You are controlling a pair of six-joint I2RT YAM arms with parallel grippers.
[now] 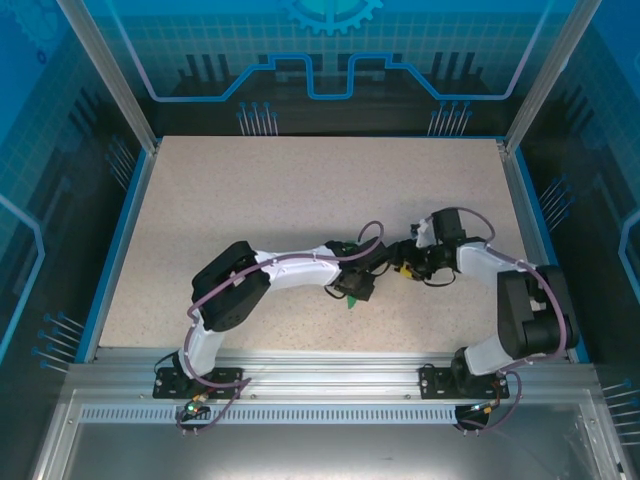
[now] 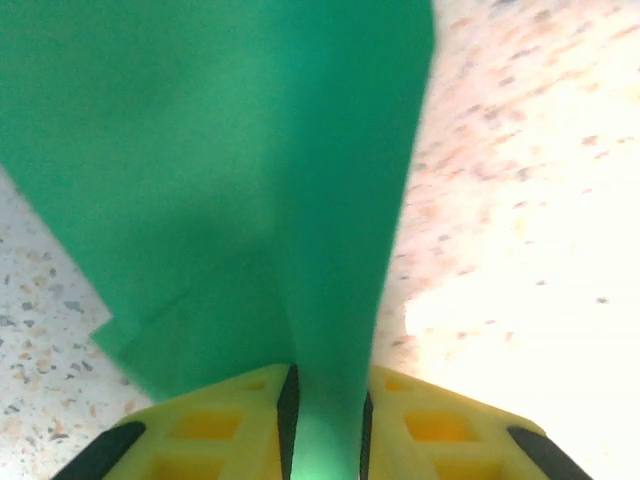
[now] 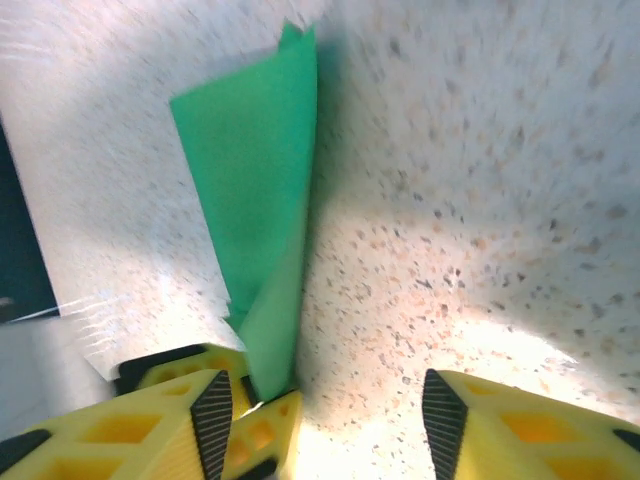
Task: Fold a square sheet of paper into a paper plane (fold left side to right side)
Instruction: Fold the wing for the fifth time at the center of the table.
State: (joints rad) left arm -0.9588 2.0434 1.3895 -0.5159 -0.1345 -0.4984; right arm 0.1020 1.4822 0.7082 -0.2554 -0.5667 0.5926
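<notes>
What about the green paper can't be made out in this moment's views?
Top external: the green paper is mostly hidden under the left end effector; its shape is unreadable.
Left wrist: its far end is cut off by the top edge; blur hides creases.
Right wrist: its lower tip sits behind a yellow finger; blur softens edges.

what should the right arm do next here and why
Probably draw the right gripper back a little, away from the folded green paper. Its jaws stand open and grip nothing, while the left gripper is still closing on the paper. The left arm alone seems to be taking hold of it, so the right one looks free to reposition.
</notes>
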